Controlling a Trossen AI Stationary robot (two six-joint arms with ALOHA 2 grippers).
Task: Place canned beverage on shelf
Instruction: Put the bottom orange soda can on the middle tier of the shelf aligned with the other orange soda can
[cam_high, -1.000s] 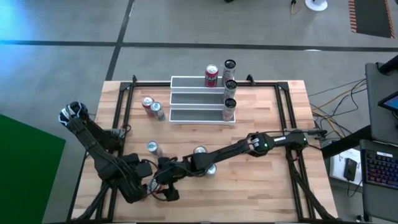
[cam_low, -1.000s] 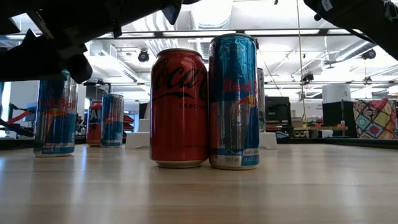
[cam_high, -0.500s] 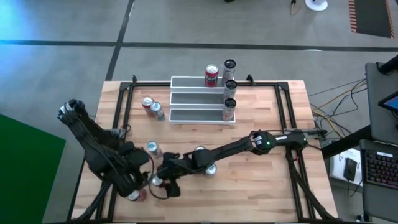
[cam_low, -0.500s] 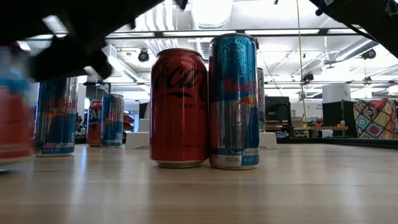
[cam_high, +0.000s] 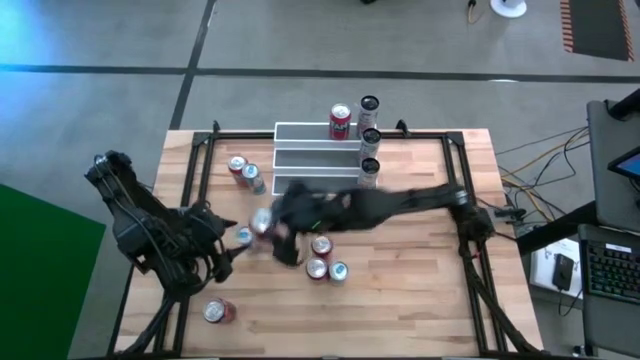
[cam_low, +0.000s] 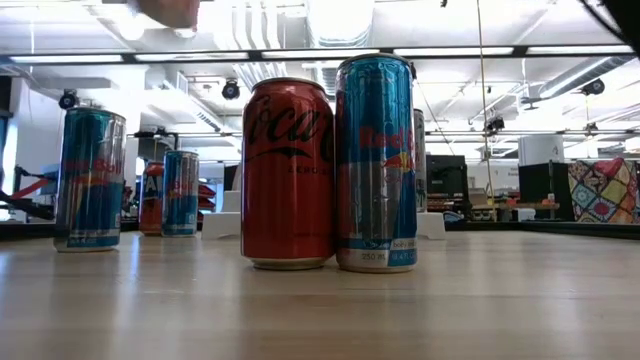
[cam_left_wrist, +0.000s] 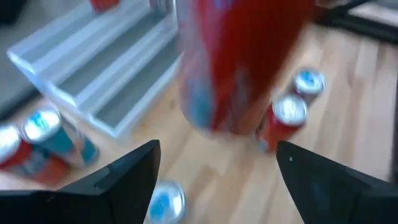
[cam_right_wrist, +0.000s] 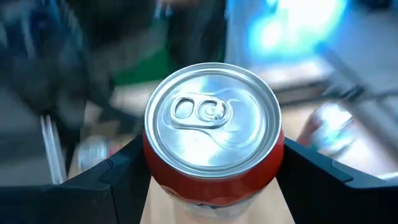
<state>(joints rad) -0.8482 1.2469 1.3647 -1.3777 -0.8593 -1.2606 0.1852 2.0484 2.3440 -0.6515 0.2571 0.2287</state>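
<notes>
Red aluminium can (cam_right_wrist: 213, 134) is sitting clamped between the right gripper (cam_high: 268, 228)'s two dark fingers, silver pull-tab lid facing the right wrist camera, its long axis running along the camera's line of sight. In the high view the right arm is stretching across the middle of the wooden table (cam_high: 420, 290), blurred, with the can showing as a pale spot at its tip, just in front of the white-edged, grey-treaded three-step shelf (cam_high: 310, 160) and left of centre.

Open board is lying along the near edge and the right half of the table; the shelf's left and middle portions are standing free on all three steps, while its right end is carrying a red can (cam_high: 341, 121) and three slim black-topped cans (cam_high: 369, 140). Three loose cans (cam_high: 322, 262) are clustering just below the arm, two more (cam_high: 245, 174) beside the shelf's left end, one (cam_high: 216, 311) near the front left corner.

Left gripper (cam_left_wrist: 214, 165) is hovering over the table's left side, fingers spread wide apart, holding nothing.
</notes>
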